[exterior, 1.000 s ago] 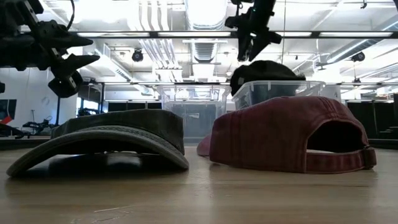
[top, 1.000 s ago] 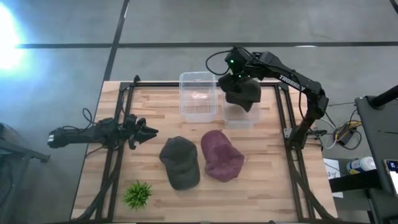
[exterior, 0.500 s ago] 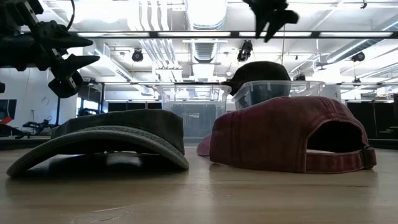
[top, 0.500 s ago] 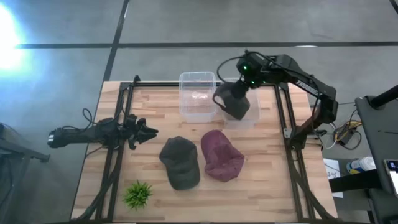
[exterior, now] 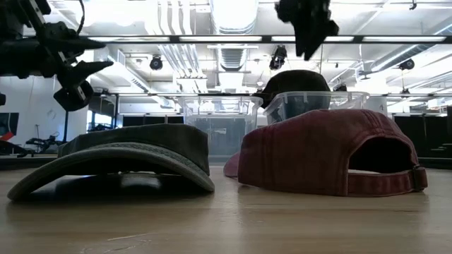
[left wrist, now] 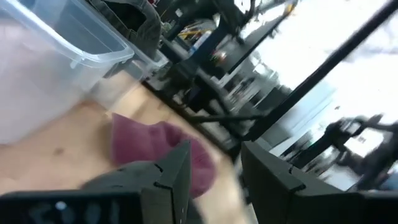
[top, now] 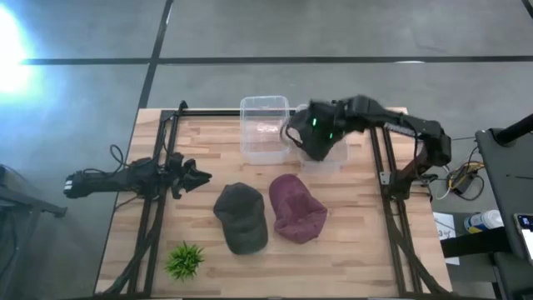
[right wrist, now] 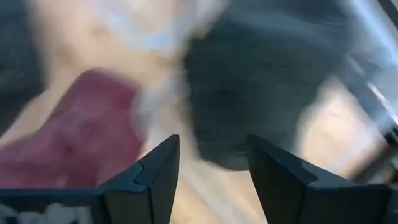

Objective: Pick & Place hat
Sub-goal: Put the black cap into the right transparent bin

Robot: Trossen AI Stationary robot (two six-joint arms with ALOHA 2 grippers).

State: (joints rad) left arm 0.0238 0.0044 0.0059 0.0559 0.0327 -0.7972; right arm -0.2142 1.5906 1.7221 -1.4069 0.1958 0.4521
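Observation:
A black hat [top: 323,150] lies in the right clear bin [top: 336,163], its crown showing above the rim in the low view [exterior: 294,80]. My right gripper [top: 300,130] hangs open above the hat without touching it, high up in the low view [exterior: 308,32]. Its wrist view shows the black hat [right wrist: 249,93] and a maroon cap [right wrist: 74,130] past the open right gripper [right wrist: 211,171]. The maroon cap [top: 297,208] and an olive cap [top: 241,218] rest brim-down on the table. My left gripper [top: 196,177] waits open over the table's left side, its fingers apart in its wrist view [left wrist: 217,171].
A second clear bin [top: 265,129] stands left of the hat's bin, at the far edge. A small green plant [top: 185,260] sits near the near-left corner. Black frame rails [top: 158,225] run along both table sides. Bare wood lies between the caps and the bins.
The black hat has dropped from under my right gripper and settled into the right bin, where it now lies still. My right gripper moved toward the near side, coming over the hat.

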